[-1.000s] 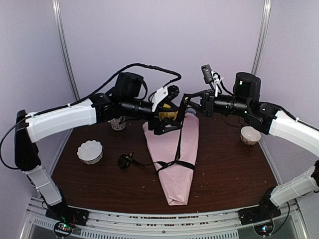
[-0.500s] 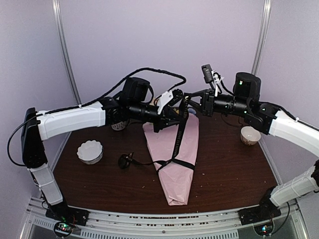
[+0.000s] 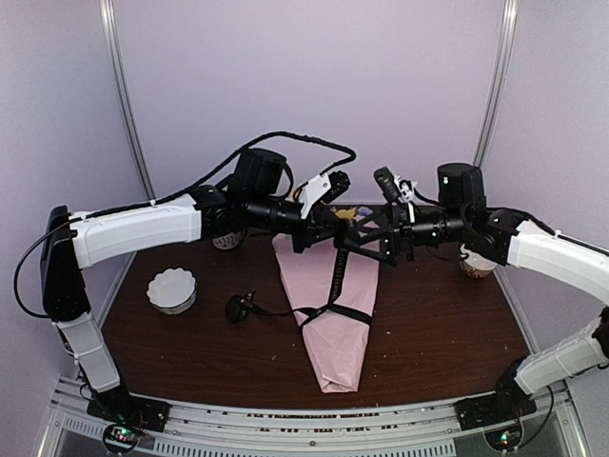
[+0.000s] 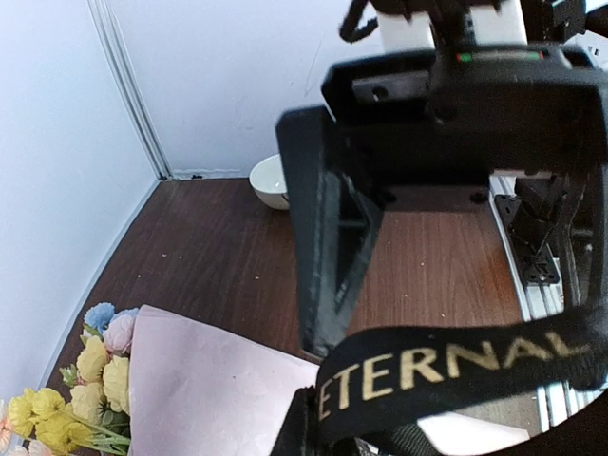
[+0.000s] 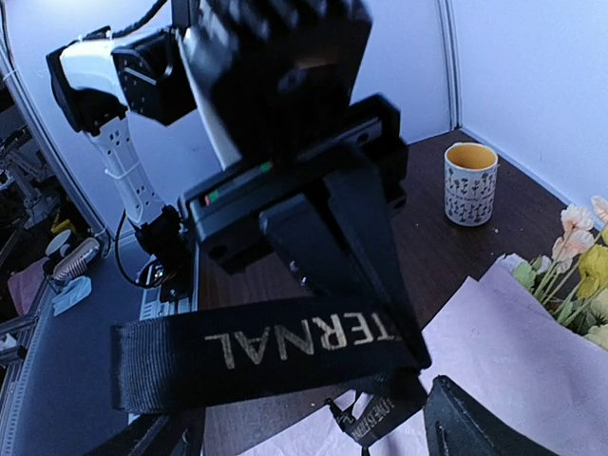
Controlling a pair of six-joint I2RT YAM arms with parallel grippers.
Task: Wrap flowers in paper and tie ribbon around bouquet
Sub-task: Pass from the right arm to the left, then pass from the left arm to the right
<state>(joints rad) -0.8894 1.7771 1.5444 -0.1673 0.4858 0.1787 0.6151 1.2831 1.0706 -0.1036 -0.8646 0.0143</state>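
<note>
The bouquet lies on the brown table as a pink paper cone with its tip toward me. The flowers show yellow and peach at its far end. A black ribbon with gold lettering is bound round the cone and rises to the grippers above its wide end. My left gripper is shut on the ribbon at its fingertips. My right gripper faces it closely, open, with the ribbon stretched across between its spread fingers.
A patterned mug stands at the back left, partly hidden behind the left arm. A white fluted bowl sits at left and a small bowl at right. The ribbon's loose end bunches on the table left of the cone.
My left gripper shut on the ribbon's raised end. My right gripper then opened, letting the ribbon go, and dropped lower.
</note>
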